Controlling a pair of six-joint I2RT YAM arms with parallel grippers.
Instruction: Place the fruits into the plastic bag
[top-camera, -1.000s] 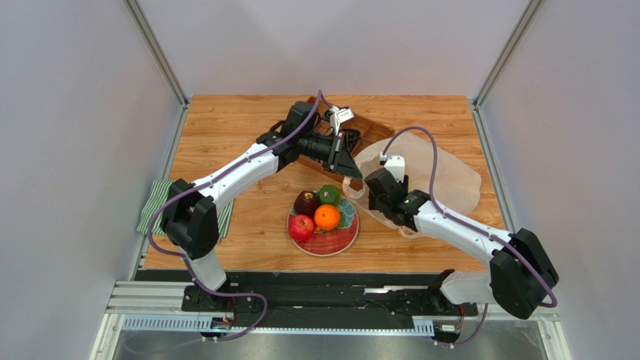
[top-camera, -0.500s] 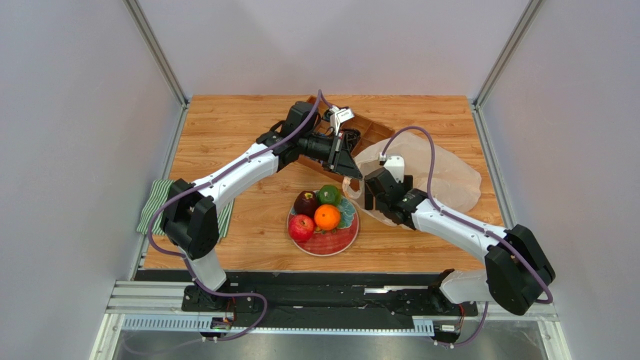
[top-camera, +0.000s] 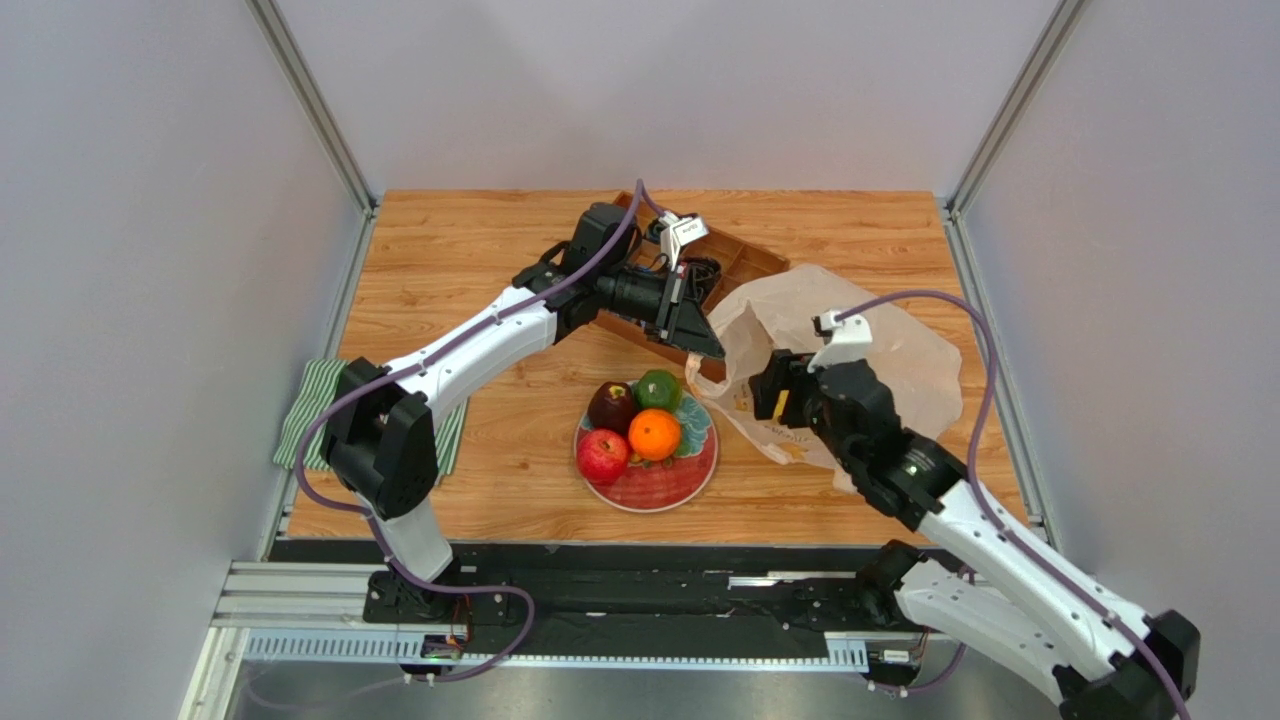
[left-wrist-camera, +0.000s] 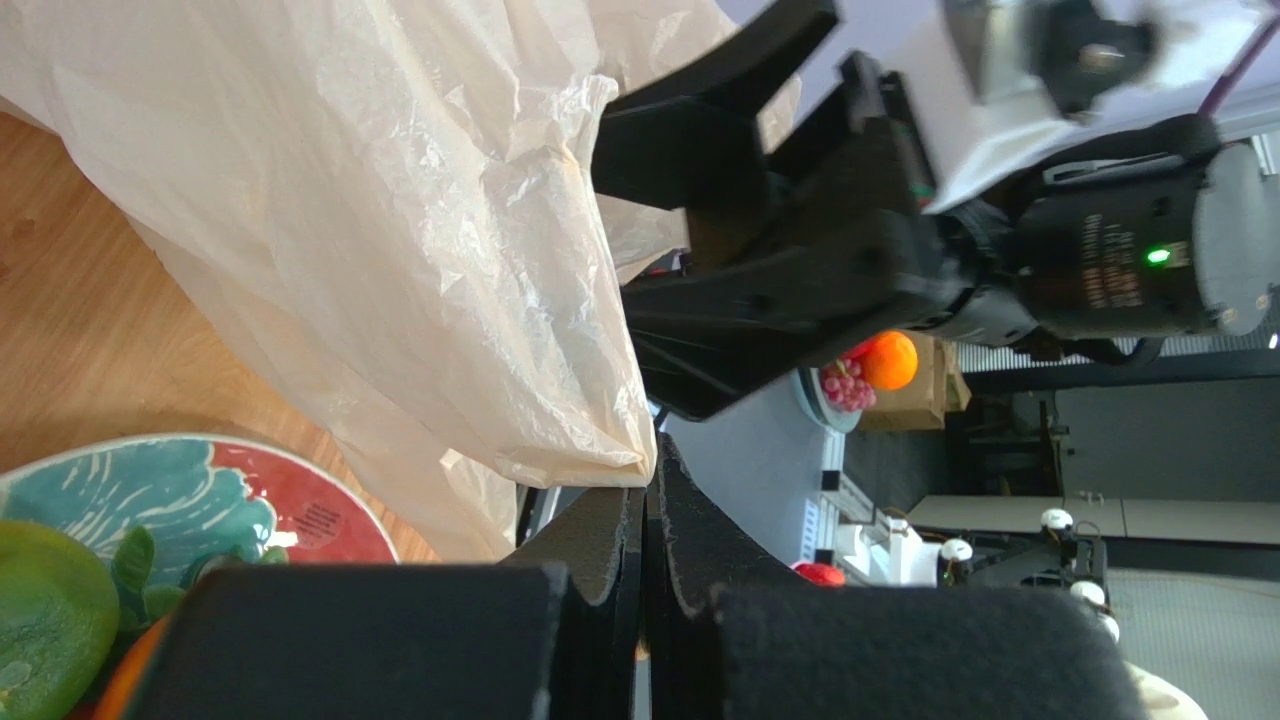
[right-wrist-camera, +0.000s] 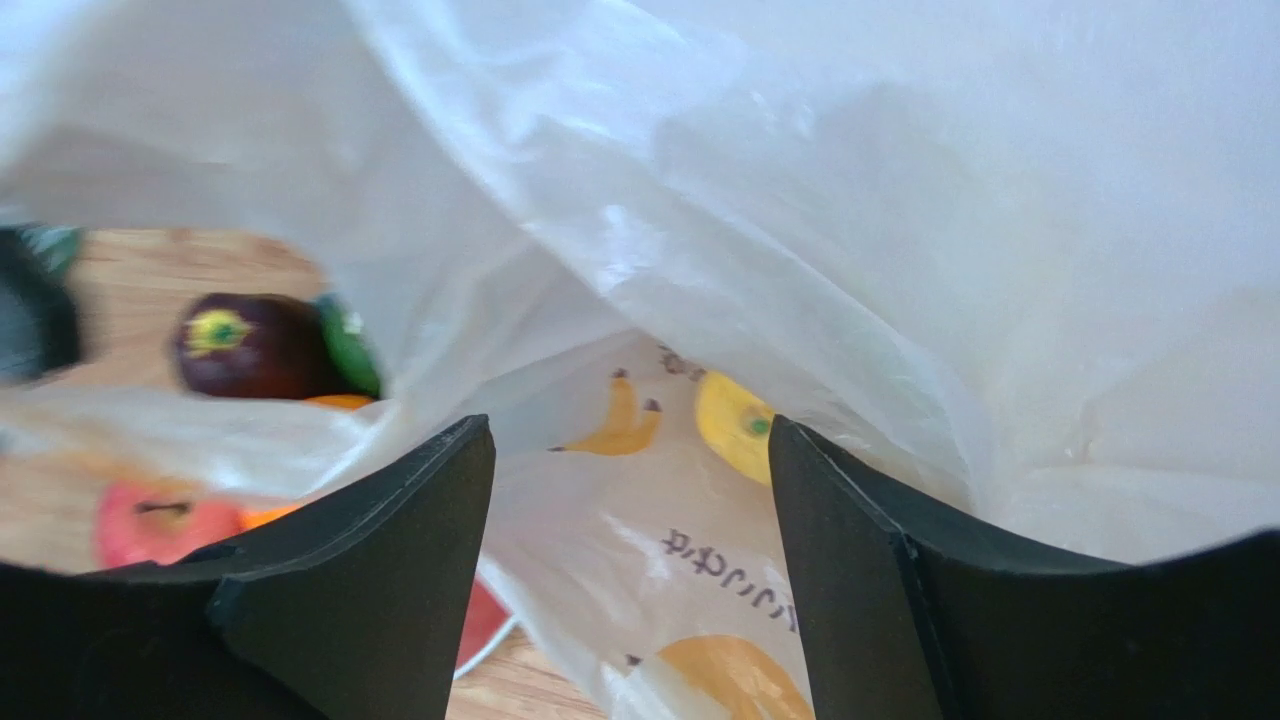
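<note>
Four fruits sit on the plate (top-camera: 673, 483), which is near the middle of the worktop's near edge: dark red apple (top-camera: 612, 405), green fruit (top-camera: 655, 389), orange (top-camera: 654, 434) and red apple (top-camera: 603, 453), packed touching one another. None is gripped.

The plastic bag (top-camera: 902, 353) lies just right of the plate, filling the right half of the worktop towards its right edge. Its mouth is lifted and faces the plate. The film is thin and pinkish, with small yellow printed marks (the right wrist view shows a banana shape and some lettering).

Left gripper (left-wrist-camera: 646, 477): clenched on the bag's rim. I see the film bunched into the closed fingers, held up above the plate's far-right side.

Right gripper (right-wrist-camera: 628, 438): fingers spread, gripping nothing, nose pushed into the bag's mouth. Film drapes over the top of its view, and the dark apple shows through the opening.

The wooden tray (top-camera: 736, 264) is at the far edge, partly under the bag and the left arm. The green striped cloth (top-camera: 305, 408) is at the left edge.
</note>
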